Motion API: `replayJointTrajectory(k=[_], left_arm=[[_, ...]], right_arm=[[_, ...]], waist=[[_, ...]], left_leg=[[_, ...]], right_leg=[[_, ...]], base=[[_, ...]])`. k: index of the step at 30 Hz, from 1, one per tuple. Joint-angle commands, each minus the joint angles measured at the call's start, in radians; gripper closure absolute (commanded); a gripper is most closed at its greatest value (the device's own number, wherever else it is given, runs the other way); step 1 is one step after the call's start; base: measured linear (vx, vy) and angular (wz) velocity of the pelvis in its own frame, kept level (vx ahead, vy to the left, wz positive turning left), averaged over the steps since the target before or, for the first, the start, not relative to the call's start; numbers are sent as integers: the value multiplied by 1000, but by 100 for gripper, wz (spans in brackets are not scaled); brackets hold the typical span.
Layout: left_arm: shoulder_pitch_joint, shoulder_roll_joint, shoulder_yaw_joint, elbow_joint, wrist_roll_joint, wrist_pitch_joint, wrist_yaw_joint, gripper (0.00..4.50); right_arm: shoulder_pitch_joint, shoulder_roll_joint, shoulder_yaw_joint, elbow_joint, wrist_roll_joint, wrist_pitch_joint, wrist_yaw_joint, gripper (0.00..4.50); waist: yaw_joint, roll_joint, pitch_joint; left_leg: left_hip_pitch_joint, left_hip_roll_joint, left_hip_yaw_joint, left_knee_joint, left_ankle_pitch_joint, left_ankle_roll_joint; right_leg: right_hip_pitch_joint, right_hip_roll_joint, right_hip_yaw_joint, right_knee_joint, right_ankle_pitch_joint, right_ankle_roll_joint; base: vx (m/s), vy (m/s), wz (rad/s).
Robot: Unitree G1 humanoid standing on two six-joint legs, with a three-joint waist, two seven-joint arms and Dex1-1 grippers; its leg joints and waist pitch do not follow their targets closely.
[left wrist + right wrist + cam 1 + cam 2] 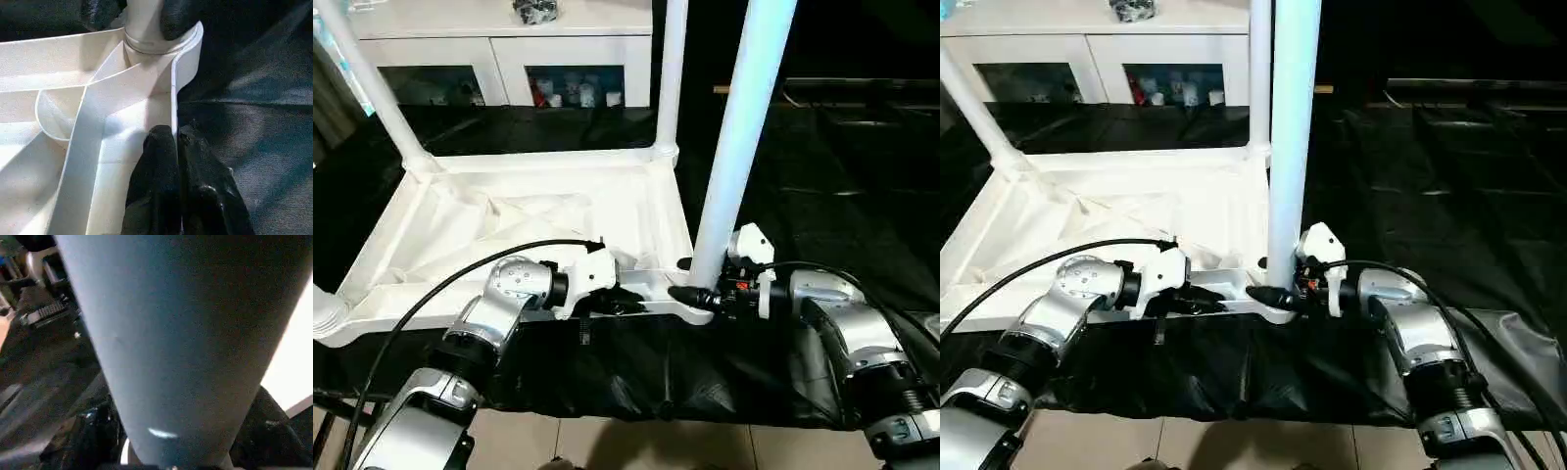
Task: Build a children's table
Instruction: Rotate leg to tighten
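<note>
Honestly, the worry is the leg (pixel 736 137) at the near right corner: it rises tall from its socket (pixel 146 41) while the right pincer (pixel 697 295) is clenched around its base, and if it isn't fully seated, any sideways pull could lever it out or tip the whole tabletop (pixel 558 211). The left pincer (pixel 177 147) grips the near rim just beside that corner, one finger on each side of the wall; should it slip, I'd guess the top would slide on the black sheet (pixel 862 176). The tabletop lies upside down on that dark covered work table, ribs showing, white and glossy. Two more legs stand in the far corners (pixel 671 73) (pixel 372 83), the left one leaning outward. A white cabinet (pixel 509 49) stands behind.
</note>
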Motion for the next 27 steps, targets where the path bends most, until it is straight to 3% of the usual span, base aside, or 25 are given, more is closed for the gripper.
replayJointTrajectory(k=[1, 5, 6, 8, 9, 10, 13, 17, 20, 24, 27], left_arm=[[-23, -20, -3, 14, 31, 5, 92, 450], [-53, -78, 0, 48, 80, 57, 255, 450], [-56, -91, 0, 47, 85, 70, 279, 450], [-56, -130, -6, 38, 94, 101, 323, 450], [-58, -154, -7, 37, 99, 117, 355, 450], [-59, -165, -8, 37, 101, 123, 368, 450], [-69, -224, -15, 49, 113, 148, 441, 450], [-87, -262, -28, 80, 133, 136, 484, 450], [-94, -250, -22, 82, 128, 124, 477, 450], [-91, -220, -4, 70, 118, 93, 455, 450], [-82, -191, 6, 56, 101, 67, 402, 450]], right_arm=[[5, 42, 20, 17, -18, 6, -68, 225], [-35, 143, -43, 130, -76, 34, -368, 246], [-41, 161, -55, 148, -81, 35, -416, 250], [-54, 207, -82, 187, -86, 34, -526, 251], [-64, 233, -90, 211, -92, 26, -583, 251], [-68, 244, -93, 221, -94, 22, -607, 252], [-101, 312, -98, 273, -111, -1, -724, 252], [-141, 371, -71, 310, -153, -53, -768, 252], [-150, 370, -79, 312, -151, -90, -741, 184], [-146, 344, -113, 298, -107, -102, -678, 149], [-128, 299, -109, 267, -94, -113, -593, 135]], waist=[[-1, -14, -57], [-13, -12, -51], [-16, -14, -52], [-19, -13, -53], [-21, -5, -55], [-26, -10, -57], [-31, -7, -58], [-32, -7, -55], [-31, -9, -55], [-29, -12, -58], [-29, -12, -60]], left_leg=[[3, 23, -3, -66, -179, 47], [10, 20, -6, -74, -225, 7], [9, 18, -8, -74, -235, -2], [7, 20, -8, -74, -229, -2], [7, 19, -9, -74, -225, -4], [6, 18, -8, -72, -217, -4], [5, 16, -7, -70, -213, 2], [6, 14, -7, -72, -237, 10], [6, 15, -8, -73, -253, 16], [3, 16, -8, -72, -233, 33], [0, 16, -6, -67, -205, 50]], right_leg=[[51, -56, 33, -73, -168, -236], [43, -55, 34, -84, -282, -207], [47, -56, 34, -86, -310, -194], [46, -57, 37, -86, -293, -188], [46, -56, 36, -84, -268, -192], [47, -54, 36, -83, -235, -201], [48, -53, 35, -81, -198, -213], [48, -53, 34, -88, -236, -202], [48, -55, 35, -90, -258, -195], [51, -55, 35, -85, -211, -206], [54, -55, 34, -80, -161, -222]], base=[[0, 0, 0], [0, 0, 0], [0, 0, 0], [0, 0, 0], [0, 0, 0], [0, 0, 0], [0, 0, 0], [0, 0, 0], [0, 0, 0], [0, 0, 0], [0, 0, 0]])
